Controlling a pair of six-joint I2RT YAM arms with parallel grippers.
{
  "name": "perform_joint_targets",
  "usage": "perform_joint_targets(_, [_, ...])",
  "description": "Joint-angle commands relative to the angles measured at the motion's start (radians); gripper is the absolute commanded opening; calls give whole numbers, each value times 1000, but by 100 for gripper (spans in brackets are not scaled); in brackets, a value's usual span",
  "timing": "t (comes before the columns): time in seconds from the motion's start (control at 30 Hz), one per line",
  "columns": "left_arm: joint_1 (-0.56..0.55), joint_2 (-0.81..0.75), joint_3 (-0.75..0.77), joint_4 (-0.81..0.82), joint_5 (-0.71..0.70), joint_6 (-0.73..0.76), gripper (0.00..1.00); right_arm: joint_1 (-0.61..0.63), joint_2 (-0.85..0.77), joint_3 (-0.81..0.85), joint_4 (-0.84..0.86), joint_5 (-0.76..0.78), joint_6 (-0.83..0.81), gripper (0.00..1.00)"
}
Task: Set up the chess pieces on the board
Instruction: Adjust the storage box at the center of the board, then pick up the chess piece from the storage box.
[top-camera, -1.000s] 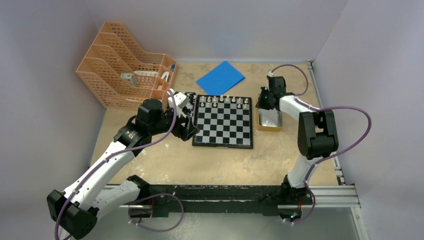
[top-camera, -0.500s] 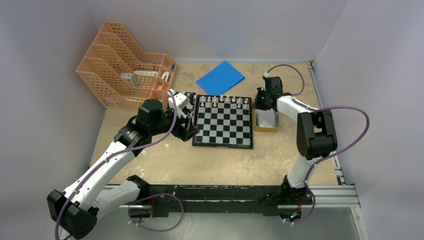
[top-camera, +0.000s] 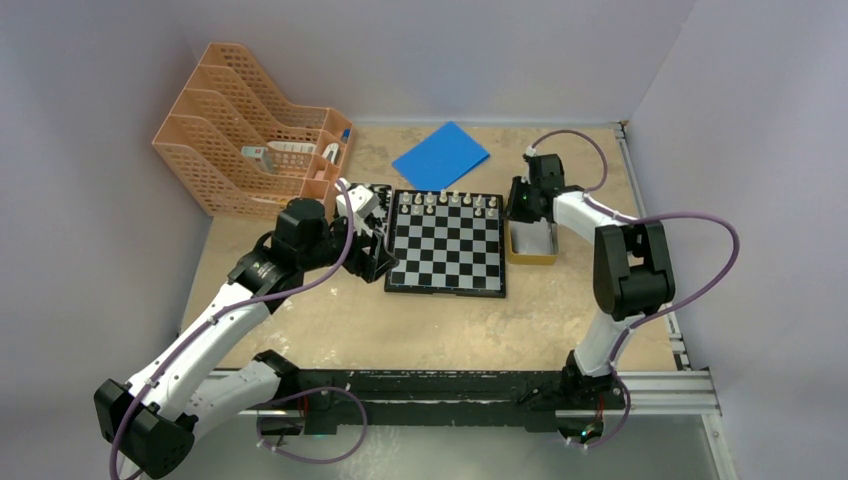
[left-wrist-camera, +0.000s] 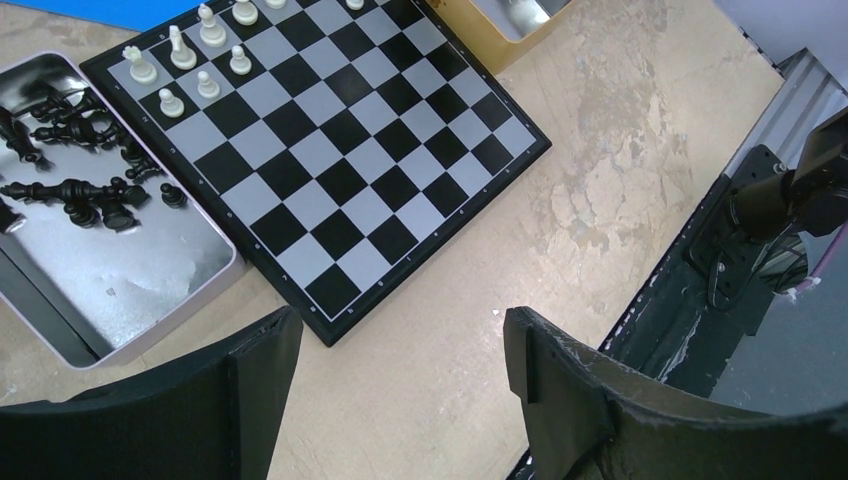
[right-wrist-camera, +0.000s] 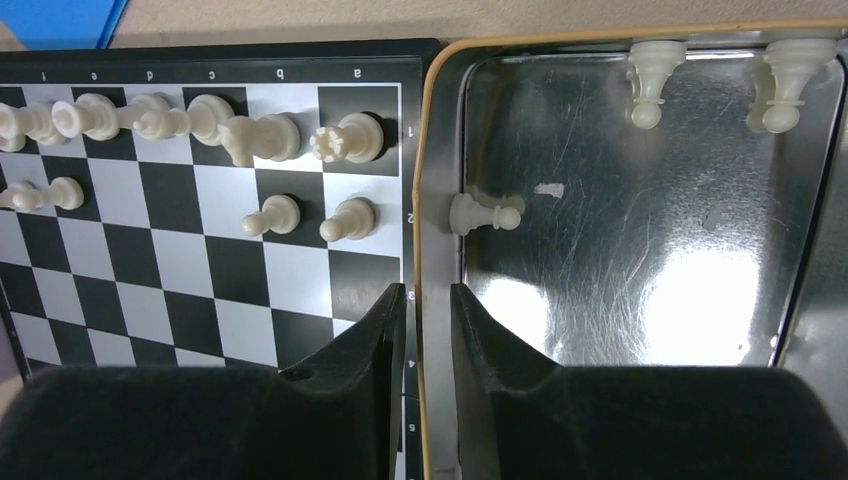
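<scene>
Right wrist view puts the right gripper (right-wrist-camera: 428, 300) low over the seam where the board (right-wrist-camera: 230, 270) meets the gold-rimmed tin (right-wrist-camera: 700, 250). Its jaws are parted by a narrow slit, with nothing between them but the tin's rim beneath. The step in hand looks like fetching the white pawn (right-wrist-camera: 485, 213), which lies on its side just ahead of the fingers with its base touching the tin's left wall. To do this well, the gripper probably needs to spread wider, shift sideways into the tin and come down across the pawn's body, keeping one finger clear of that wall. A pinch near the head risks the piece slipping away on the shiny floor. The pawn would then need standing upright before it meets a square. On the board, white pieces (right-wrist-camera: 240, 135) fill the back row from file a leftwards, and pawns stand on a2 and b2. The next squares along the second row are bare, so c2 seems the likely target.

That tin also holds two more pale pieces (right-wrist-camera: 645, 80) along the top edge of the view. A silver tin (left-wrist-camera: 130, 270) touching the board's opposite side holds the black pieces (left-wrist-camera: 80, 190), heaped at one end. The left gripper (left-wrist-camera: 400, 330) hovers wide open and empty above the counter (left-wrist-camera: 600, 180), near the board's corner. An orange file rack (top-camera: 250, 150) at the back holds a few items too small to identify.
</scene>
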Motion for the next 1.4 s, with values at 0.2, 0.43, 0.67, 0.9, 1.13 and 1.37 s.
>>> perform_joint_targets(0.2, [0,-4,3,38,-9,14,75,4,-192,49,43,16,-5,30])
perform_joint_targets(0.43, [1,-46,-18,76,-34,-8,76,-8,-200,48,76,109,12,28])
perform_joint_targets(0.67, [0,-72,-38,107,-105,-51,81,-43,-153,-18,182,134,222,23])
perform_joint_targets(0.9, [1,-61,-10,59,-140,-40,85,-48,-172,-107,210,226,480,26])
perform_joint_targets(1.13, [1,-80,-18,68,-105,-16,86,-48,-200,-145,173,315,716,31])
perform_joint_targets(1.37, [1,-97,-24,70,-98,-3,86,-47,-174,-157,167,359,853,31])
